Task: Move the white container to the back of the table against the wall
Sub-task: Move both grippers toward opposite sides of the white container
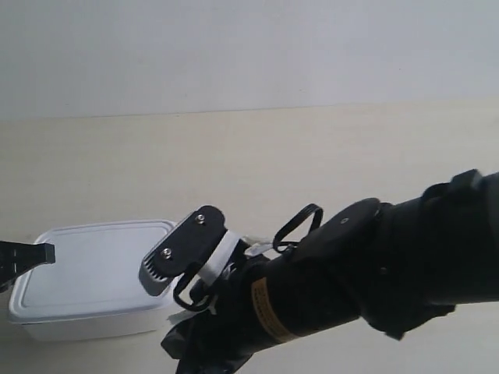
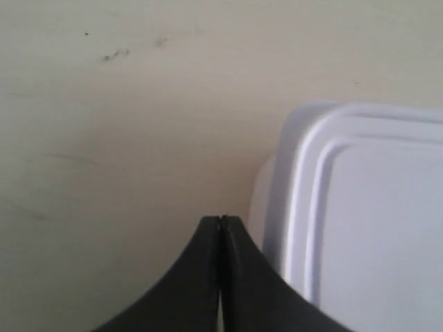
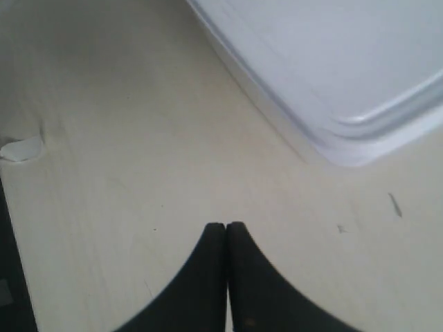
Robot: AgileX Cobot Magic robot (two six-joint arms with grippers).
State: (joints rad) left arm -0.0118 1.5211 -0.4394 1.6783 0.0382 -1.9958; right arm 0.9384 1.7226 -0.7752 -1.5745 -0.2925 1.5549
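The white container (image 1: 93, 276) lies lidded near the front of the table (image 1: 312, 156), at the exterior view's lower left. The wall (image 1: 249, 54) stands far behind it, with a wide strip of tabletop between. My left gripper (image 2: 220, 220) is shut on nothing, its tips close beside a rounded corner of the container (image 2: 367, 221); it shows as the black tip (image 1: 27, 255) at the exterior view's left. My right gripper (image 3: 225, 225) is also shut and empty, a short way off another corner of the container (image 3: 332, 62). In the exterior view the right gripper (image 1: 156, 279) overlaps the box's right end.
The bulky black right arm (image 1: 374, 273) fills the exterior view's lower right. A small white scrap (image 3: 21, 149) lies on the tabletop beside a dark edge (image 3: 8, 277). A few faint dark specks (image 2: 114, 54) mark the wood.
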